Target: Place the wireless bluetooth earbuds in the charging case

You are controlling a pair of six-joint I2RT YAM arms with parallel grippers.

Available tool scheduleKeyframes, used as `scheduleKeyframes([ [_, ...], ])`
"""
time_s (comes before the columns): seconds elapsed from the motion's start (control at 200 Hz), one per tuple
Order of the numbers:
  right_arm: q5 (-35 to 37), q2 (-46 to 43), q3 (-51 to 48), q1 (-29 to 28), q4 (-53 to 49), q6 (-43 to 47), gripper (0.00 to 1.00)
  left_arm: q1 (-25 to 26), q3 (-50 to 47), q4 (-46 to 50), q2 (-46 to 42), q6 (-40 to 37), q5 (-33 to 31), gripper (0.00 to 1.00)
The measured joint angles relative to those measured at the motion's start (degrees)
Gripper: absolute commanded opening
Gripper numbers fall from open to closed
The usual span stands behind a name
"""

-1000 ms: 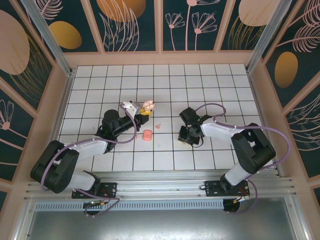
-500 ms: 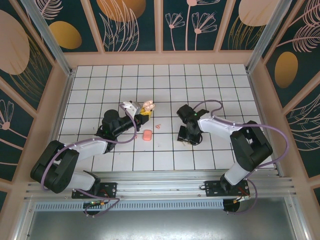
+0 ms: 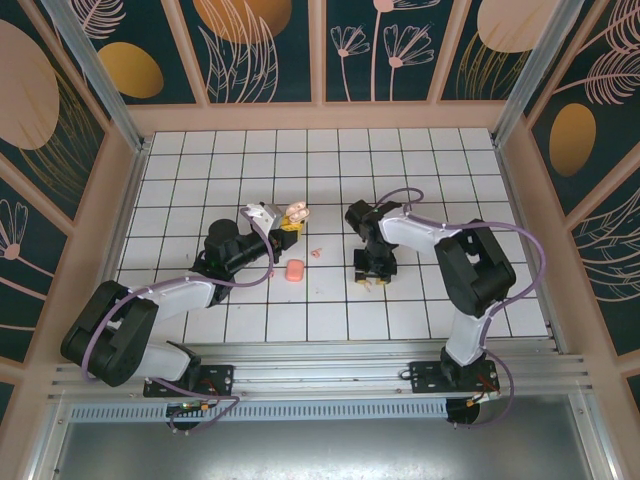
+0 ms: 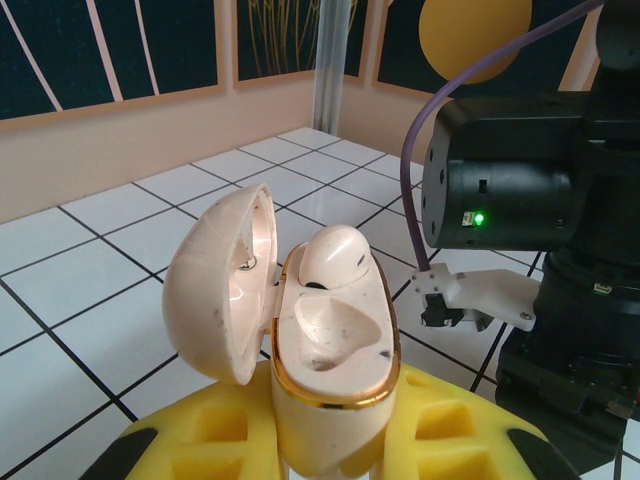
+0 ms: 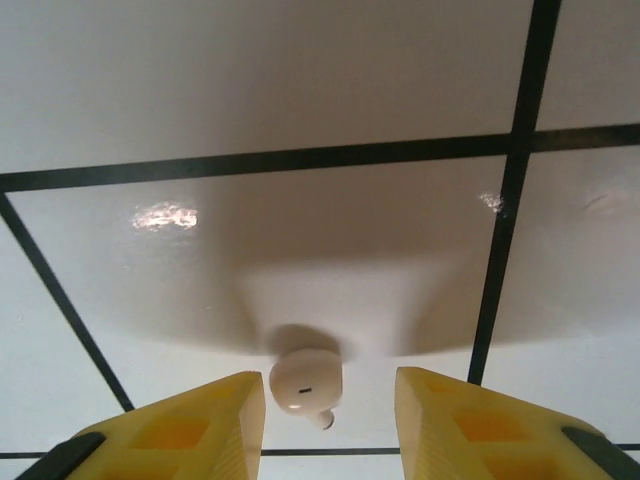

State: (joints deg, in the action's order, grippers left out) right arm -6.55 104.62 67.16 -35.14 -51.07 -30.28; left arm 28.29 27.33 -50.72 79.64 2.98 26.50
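- Wireless bluetooth earbuds are in two places: one earbud (image 5: 305, 380) lies loose on a white tile of the desk (image 5: 300, 120), and the other earbud (image 4: 335, 255) sits in the charging case (image 4: 335, 370).
- In the right wrist view, the right tool (image 5: 328, 400) is at the bottom edge of the frame with its two yellow fingers (image 5: 180, 430) apart.
- The loose earbud lies between these fingers. It is just beside the finger on the left of the frame, and there is a wider gap to the other one. It is not gripped.
- The left tool (image 4: 330, 425) is clamped on the lower part of the case. The case stands upright with its lid (image 4: 215, 290) swung open toward the left of the frame.
- The seated earbud fills the far hollow of the case.
- In the top view, both tools are near the centre of the desk, the left one with the case to the left and well apart from the right one.
- A salmon-pink box (image 3: 295, 270) and some tiny pink bits (image 3: 316, 251) lie on the tiles between the two tools.
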Motion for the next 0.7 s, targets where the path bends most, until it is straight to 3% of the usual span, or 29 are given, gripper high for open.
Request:
scheduleKeyframes([
  [0.696,-3.02,2.34,1.01,1.09,0.26,1.97,0.28,0.0,0.0,0.83,0.0,-0.02,-0.02,0.13],
])
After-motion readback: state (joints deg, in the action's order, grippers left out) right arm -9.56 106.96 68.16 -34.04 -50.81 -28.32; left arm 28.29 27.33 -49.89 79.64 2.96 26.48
